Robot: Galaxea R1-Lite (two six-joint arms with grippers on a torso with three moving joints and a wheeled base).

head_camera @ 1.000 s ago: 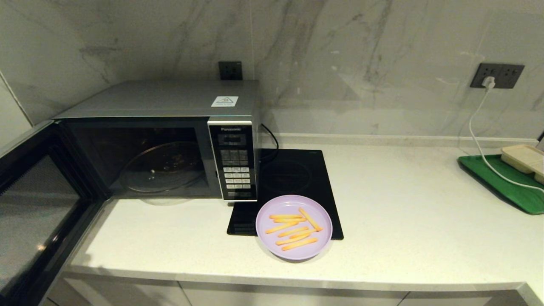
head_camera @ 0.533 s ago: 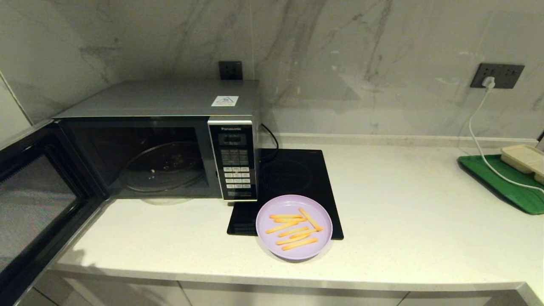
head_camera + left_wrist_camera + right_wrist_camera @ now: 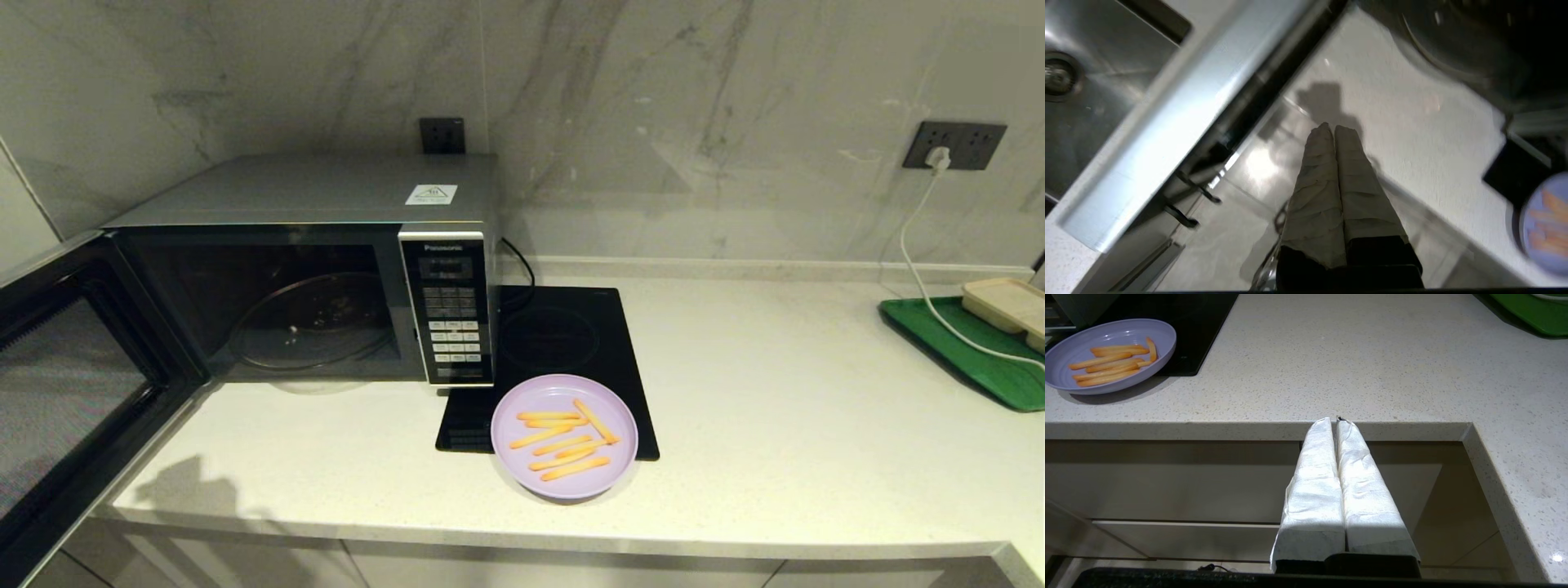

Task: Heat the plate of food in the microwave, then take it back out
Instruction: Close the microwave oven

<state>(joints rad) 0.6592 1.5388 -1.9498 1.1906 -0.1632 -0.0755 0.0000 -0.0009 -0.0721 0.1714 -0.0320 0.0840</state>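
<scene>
The lilac plate of food (image 3: 564, 437) with orange-yellow sticks rests half on the black cooktop, right of the silver Panasonic microwave (image 3: 310, 269). The plate of food (image 3: 1108, 355) also shows in the right wrist view, and blurred at an edge of the left wrist view as plate of food (image 3: 1545, 220). The microwave door (image 3: 73, 384) hangs wide open at the left; the glass turntable (image 3: 314, 318) inside is bare. My left gripper (image 3: 1334, 128) is shut and empty, below the counter's front edge near the open door. My right gripper (image 3: 1334, 420) is shut and empty, just below the counter edge.
A black induction cooktop (image 3: 563, 359) lies beside the microwave. A green tray (image 3: 971, 347) with a beige container (image 3: 1008, 304) and a white cable (image 3: 927, 269) sit at the far right. A steel sink (image 3: 1094, 81) lies beyond the open door. Cabinet fronts run under the counter.
The microwave door swung a little wider open. A shadow has come onto the counter's front left edge. The plate has not moved.
</scene>
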